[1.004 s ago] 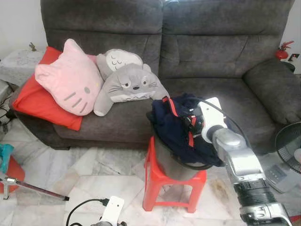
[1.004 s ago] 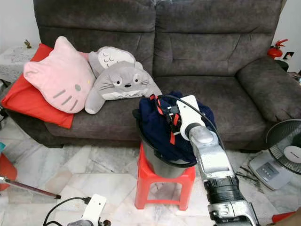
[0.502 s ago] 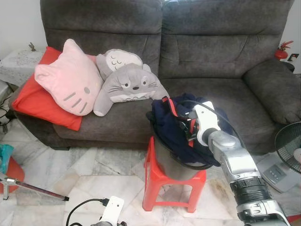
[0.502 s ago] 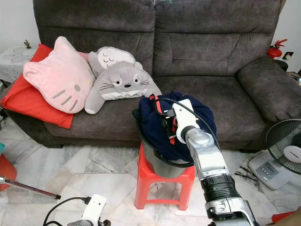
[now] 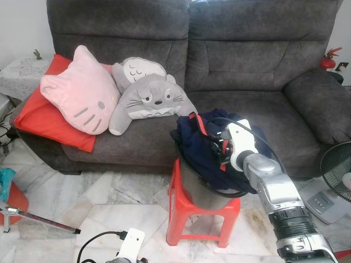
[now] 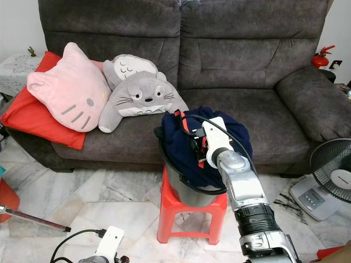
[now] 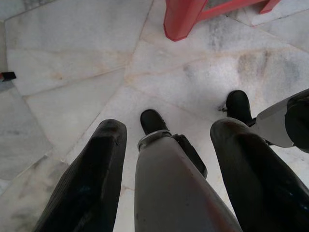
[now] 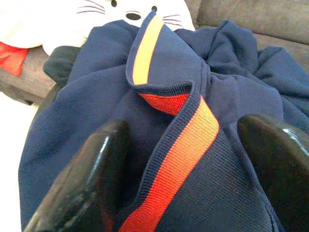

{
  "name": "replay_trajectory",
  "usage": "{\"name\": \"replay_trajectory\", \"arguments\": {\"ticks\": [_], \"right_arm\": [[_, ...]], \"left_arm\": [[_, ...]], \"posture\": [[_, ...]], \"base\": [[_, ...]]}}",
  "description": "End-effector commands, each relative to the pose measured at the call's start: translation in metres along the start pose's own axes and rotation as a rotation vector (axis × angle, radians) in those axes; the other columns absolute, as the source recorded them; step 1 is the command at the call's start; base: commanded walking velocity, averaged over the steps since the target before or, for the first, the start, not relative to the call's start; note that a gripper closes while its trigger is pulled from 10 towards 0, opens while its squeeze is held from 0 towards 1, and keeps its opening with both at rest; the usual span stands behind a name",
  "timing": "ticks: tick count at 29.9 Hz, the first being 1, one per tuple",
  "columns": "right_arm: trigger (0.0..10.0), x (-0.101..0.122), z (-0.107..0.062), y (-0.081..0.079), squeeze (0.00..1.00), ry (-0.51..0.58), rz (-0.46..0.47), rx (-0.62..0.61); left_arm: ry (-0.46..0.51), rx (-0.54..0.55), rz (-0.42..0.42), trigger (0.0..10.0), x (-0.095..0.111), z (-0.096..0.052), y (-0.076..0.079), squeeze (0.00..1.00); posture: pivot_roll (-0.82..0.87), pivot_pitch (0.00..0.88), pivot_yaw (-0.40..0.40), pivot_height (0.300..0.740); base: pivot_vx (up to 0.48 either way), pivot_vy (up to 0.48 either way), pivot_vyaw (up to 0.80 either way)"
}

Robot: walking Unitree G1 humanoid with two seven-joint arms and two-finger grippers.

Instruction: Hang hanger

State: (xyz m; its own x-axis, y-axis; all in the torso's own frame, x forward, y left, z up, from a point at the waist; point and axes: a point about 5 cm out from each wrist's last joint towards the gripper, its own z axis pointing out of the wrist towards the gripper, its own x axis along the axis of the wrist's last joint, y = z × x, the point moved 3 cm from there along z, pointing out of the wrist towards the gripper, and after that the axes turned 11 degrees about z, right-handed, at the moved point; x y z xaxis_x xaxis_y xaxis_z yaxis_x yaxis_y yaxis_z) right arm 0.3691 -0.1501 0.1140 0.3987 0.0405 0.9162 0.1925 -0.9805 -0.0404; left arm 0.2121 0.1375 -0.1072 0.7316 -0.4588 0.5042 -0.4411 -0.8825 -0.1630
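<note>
Navy garment point(image 8: 207, 125) with red-orange striped ribbed trim, bunched in dark bucket point(image 6: 184, 189) on red stool point(image 6: 189, 216). Right gripper point(image 8: 178, 169) fingers apart, straddling trim. Left gripper point(image 7: 164, 159) apart, above floor.

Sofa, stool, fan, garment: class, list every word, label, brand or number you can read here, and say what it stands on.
None can be read.
The fan has a small mark on its base, too small to read.
The navy garment has only a red stripe, no lettering.
The cushions carry faces, no words.
</note>
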Motion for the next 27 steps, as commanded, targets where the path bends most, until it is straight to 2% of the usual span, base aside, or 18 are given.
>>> {"name": "replay_trajectory", "arguments": {"ticks": [1, 13, 27], "right_arm": [[0.0, 0.000, -0.002, 0.000, 0.00, -0.003, -0.006, -0.003], [0.0, -0.013, -0.005, -0.002, 0.00, -0.055, -0.011, -0.002], [0.0, -0.011, -0.007, -0.002, 0.00, -0.050, -0.015, -0.002]], "left_arm": [[-0.010, -0.012, 0.005, 10.0, -0.002, 0.000, 0.002, 0.00], [-0.011, -0.018, 0.010, 10.0, -0.002, 0.000, 0.003, 0.00], [-0.012, -0.025, 0.017, 10.0, -0.002, 0.000, 0.003, 0.00]], "posture": [[-0.07, 0.016, -0.014, 0.740], [-0.07, 0.018, -0.015, 0.740], [-0.07, 0.018, -0.014, 0.740]], "base": [[0.000, 0.000, 0.00], [0.000, 0.000, 0.00], [0.000, 0.000, 0.00]]}}
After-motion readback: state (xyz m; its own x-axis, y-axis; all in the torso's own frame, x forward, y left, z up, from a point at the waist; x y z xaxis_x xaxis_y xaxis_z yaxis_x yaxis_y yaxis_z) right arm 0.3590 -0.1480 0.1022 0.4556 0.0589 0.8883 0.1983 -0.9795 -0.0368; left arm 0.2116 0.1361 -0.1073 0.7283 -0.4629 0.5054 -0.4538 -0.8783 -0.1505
